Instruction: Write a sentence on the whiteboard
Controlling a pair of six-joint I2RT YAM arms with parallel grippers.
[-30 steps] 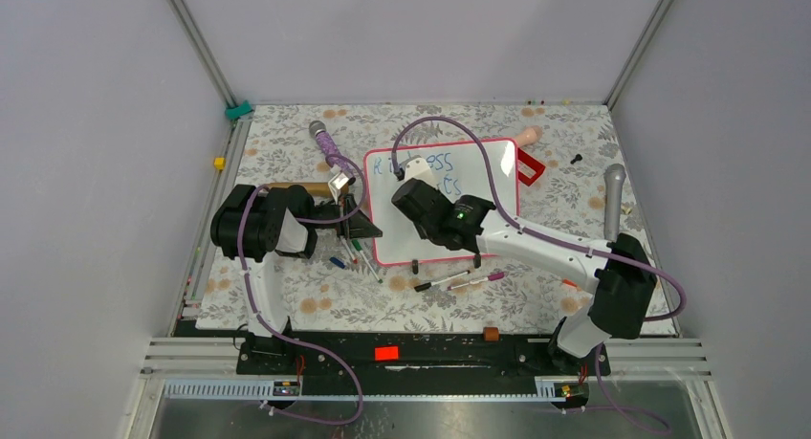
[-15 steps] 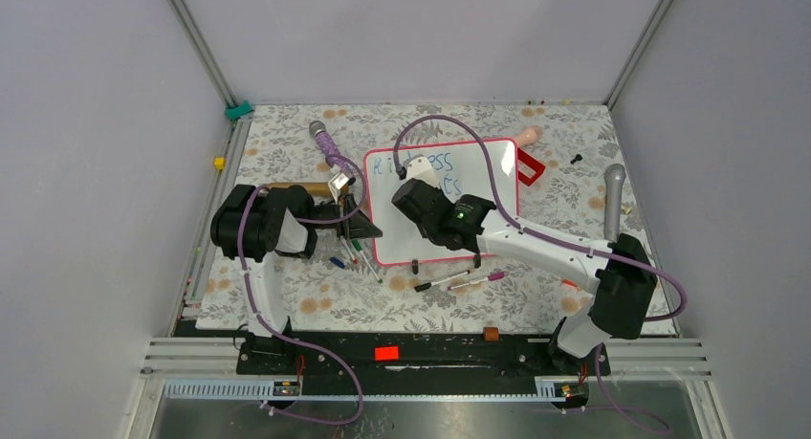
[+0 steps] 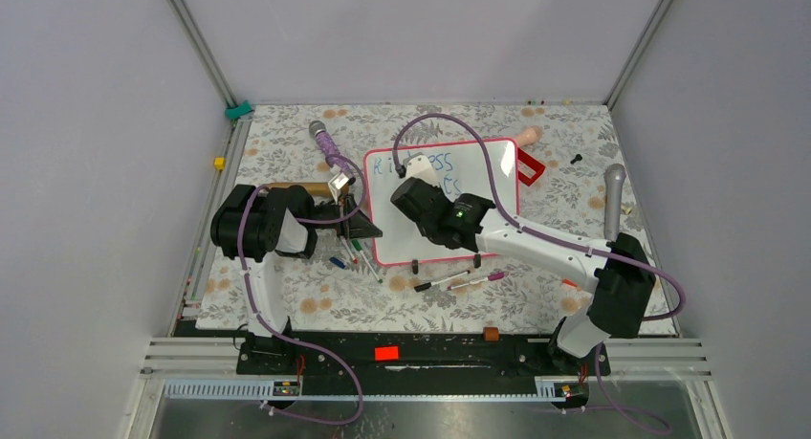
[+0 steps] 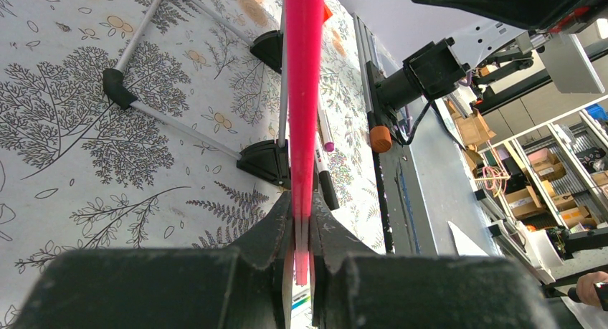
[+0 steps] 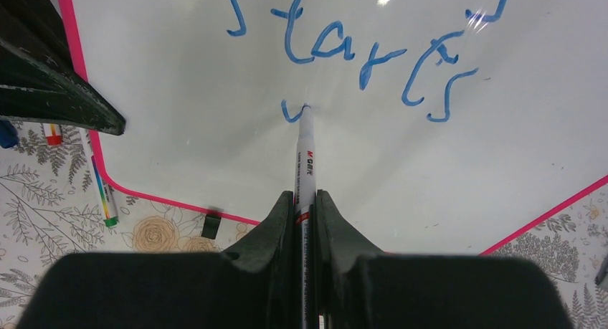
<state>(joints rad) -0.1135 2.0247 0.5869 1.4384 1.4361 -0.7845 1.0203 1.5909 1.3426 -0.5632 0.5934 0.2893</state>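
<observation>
The whiteboard (image 3: 483, 176), white with a pink rim, stands on legs on the floral table and carries blue writing. My left gripper (image 4: 303, 225) is shut on the board's pink left rim (image 4: 304, 92), low at the near left corner (image 3: 368, 230). My right gripper (image 5: 305, 200) is shut on a white marker (image 5: 306, 153). The marker's tip touches the whiteboard (image 5: 179, 92) beside a short blue stroke, below the blue word (image 5: 358, 53). In the top view the right gripper (image 3: 411, 176) hovers over the board's left half and hides part of the writing.
Loose markers lie near the board's front edge (image 3: 443, 282) and by its left corner (image 3: 356, 254). Two black clip feet (image 3: 415, 265) stick out in front. A red object (image 3: 532, 166), a grey microphone (image 3: 613, 200) and a purple-handled microphone (image 3: 328, 149) lie around the board.
My right gripper with the marker has crept slightly left over the board. The left arm has not moved.
</observation>
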